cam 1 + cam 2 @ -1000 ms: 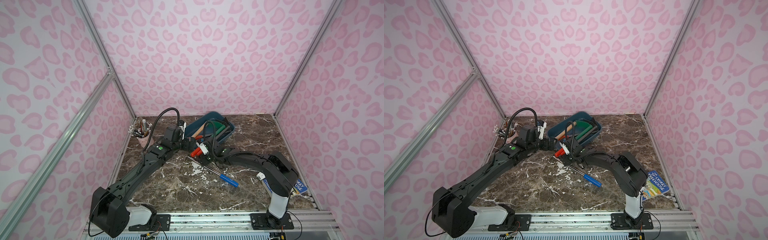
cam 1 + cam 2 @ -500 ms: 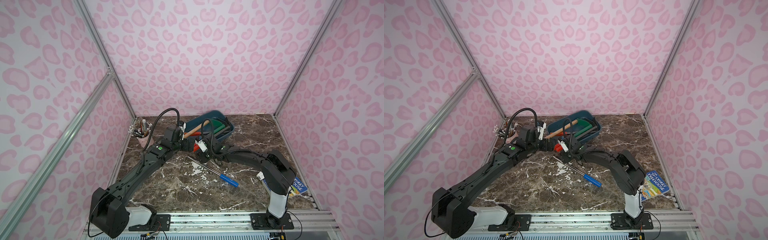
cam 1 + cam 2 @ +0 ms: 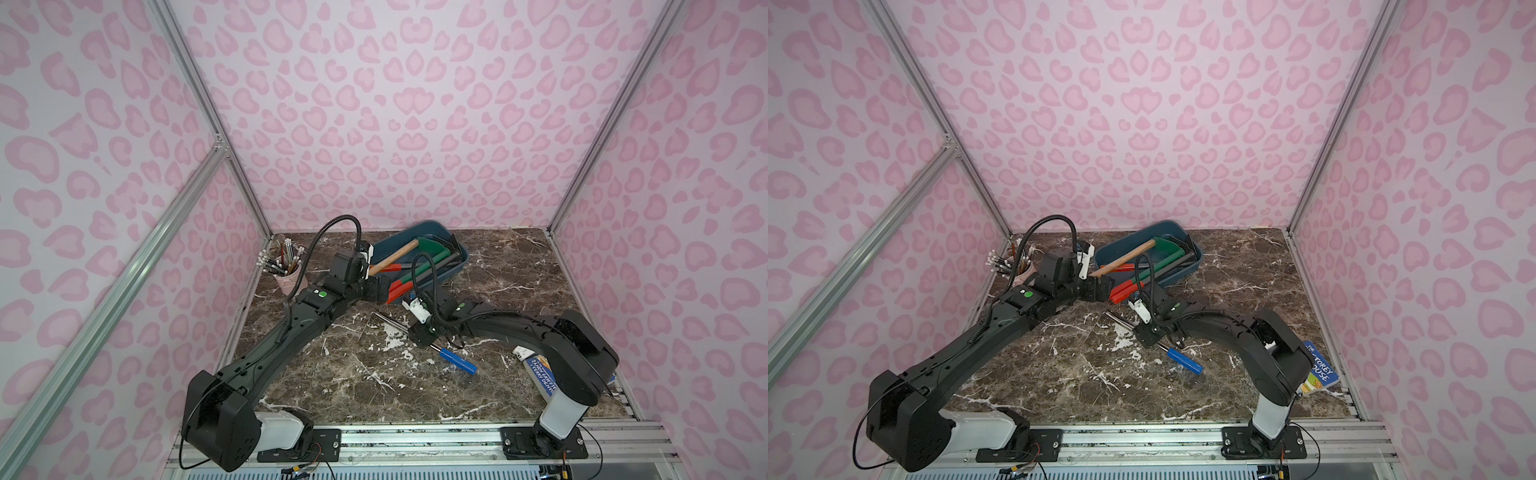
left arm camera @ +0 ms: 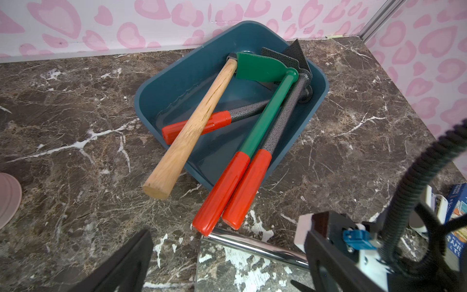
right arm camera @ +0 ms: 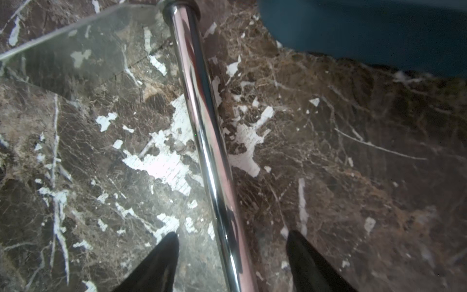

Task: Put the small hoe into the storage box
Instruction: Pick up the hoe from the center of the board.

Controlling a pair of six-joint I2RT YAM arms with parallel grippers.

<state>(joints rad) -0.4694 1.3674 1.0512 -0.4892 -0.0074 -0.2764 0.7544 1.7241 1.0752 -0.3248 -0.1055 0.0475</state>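
The small hoe, a tool with a mirror-bright chrome shaft, a blue handle and a flat polished blade, is seen lying flat on the brown marble tabletop, outside the storage box and close to its near side. The right gripper is held low over the middle of the shaft. In the right wrist view its jaws are seen partly spread, one black fingertip on each side of the shaft, with a strip of marble left showing on both sides, so nothing is gripped. The left gripper is poised by the near left end of the box, its jaws spread wide and empty; both of its fingers are caught in the left wrist view. The teal-blue box is set askew near the back wall and is occupied by a green hoe, a wooden-handled tool and two grey speckled tools. The wooden handle and two red grips are seen jutting out over the box's near rim. A pink pencil cup is placed at the left rear of the tabletop, and a book is seen by the base of the right arm.
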